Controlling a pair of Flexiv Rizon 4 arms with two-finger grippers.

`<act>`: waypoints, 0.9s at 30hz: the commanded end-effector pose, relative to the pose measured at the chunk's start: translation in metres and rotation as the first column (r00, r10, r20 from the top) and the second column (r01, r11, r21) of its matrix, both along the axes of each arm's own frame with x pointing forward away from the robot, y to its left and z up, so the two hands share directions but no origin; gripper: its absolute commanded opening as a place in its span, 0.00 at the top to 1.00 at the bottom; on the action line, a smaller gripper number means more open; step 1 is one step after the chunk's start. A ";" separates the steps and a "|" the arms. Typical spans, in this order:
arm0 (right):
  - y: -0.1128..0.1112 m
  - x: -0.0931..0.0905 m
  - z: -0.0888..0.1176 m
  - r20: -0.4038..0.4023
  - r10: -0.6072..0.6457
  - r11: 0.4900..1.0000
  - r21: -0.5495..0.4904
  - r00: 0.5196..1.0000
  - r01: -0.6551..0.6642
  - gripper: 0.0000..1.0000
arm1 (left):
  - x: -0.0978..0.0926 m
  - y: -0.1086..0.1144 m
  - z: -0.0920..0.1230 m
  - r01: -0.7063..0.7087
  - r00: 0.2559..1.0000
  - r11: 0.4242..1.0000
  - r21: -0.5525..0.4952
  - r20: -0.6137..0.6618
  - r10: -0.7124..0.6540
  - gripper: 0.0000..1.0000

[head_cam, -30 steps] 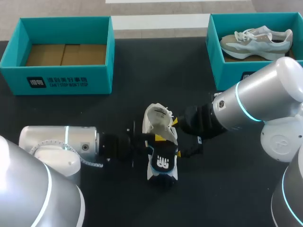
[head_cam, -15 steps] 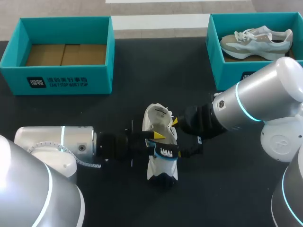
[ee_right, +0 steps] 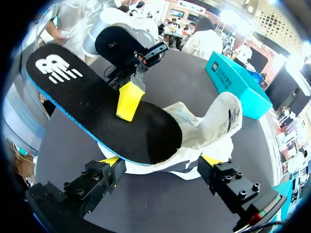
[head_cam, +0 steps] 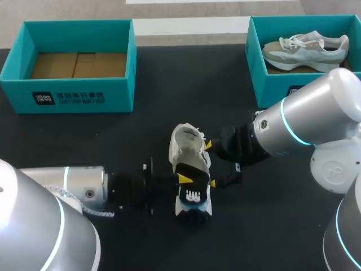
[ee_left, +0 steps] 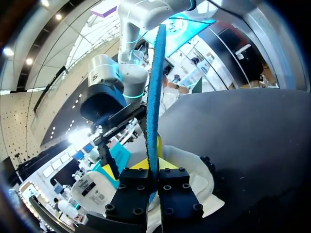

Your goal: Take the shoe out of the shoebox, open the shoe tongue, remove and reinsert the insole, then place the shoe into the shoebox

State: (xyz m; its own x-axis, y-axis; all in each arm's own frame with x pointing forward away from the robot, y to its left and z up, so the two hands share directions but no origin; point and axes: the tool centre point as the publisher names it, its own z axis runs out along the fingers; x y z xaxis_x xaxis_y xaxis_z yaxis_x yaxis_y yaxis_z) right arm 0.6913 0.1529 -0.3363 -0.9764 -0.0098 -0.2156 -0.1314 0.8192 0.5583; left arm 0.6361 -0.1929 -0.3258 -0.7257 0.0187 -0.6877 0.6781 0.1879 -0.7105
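In the head view a white shoe (head_cam: 186, 148) sits mid-bench (head_cam: 141, 130), toe end at the far side, well apart from both teal boxes at the far edge. The left box (head_cam: 73, 93) shows only its cardboard floor. The right box (head_cam: 256, 62) holds a second shoe (head_cam: 304, 48). The left arm (head_cam: 73, 189) comes in from the left, and its jaws grip a black insole (head_cam: 193, 189) that lies over the near part of the shoe. The right arm (head_cam: 293, 127) comes in from the right, and its jaws are closed on the shoe, one yellow tip on either side. In the left wrist view the insole (ee_left: 155, 87) stands edge-on as a thin blue strip, pinched between the left jaws. The shoe (ee_left: 194, 179) lies just ahead of and below them, and the right arm (ee_left: 116, 92) is beyond it. In the right wrist view the insole (ee_right: 97, 111) shows its black top with a white logo. One end lies at the shoe's (ee_right: 204, 131) opening and the rest juts out toward the left arm (ee_right: 121, 43). One yellow finger (ee_right: 128, 101) of the left jaws presses on its top. The right jaws straddle the shoe, a tip touching each flank. The left box (ee_right: 238, 82) is beyond the shoe.
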 end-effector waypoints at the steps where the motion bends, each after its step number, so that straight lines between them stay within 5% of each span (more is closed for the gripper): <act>1: 0.000 -0.001 -0.001 0.003 -0.003 1.000 0.000 1.000 0.003 0.00 | 0.003 -0.002 -0.004 0.004 1.000 1.000 0.007 0.002 -0.004 1.00; 12: 0.000 -0.001 -0.001 0.003 -0.003 1.000 0.000 1.000 0.003 0.00 | 0.032 -0.007 -0.025 -0.004 1.000 0.999 0.044 0.028 0.003 1.00; 23: 0.000 -0.001 -0.001 0.003 -0.003 1.000 0.000 1.000 0.003 0.00 | 0.041 -0.012 -0.035 -0.037 0.999 0.999 0.034 0.006 0.037 1.00; 24: 0.000 -0.001 -0.001 0.003 -0.003 1.000 0.000 1.000 0.003 0.00 | 0.038 -0.012 -0.033 -0.038 0.999 0.999 0.033 0.008 0.038 0.96; 25: 0.000 -0.001 -0.001 0.003 -0.003 1.000 0.000 1.000 0.003 0.00 | 0.036 -0.011 -0.030 -0.038 0.999 0.999 0.032 0.012 0.038 0.75; 27: 0.000 -0.001 -0.001 0.003 -0.003 1.000 0.000 1.000 0.003 0.00 | 0.033 -0.007 -0.025 -0.043 0.999 0.999 0.028 0.020 0.043 0.60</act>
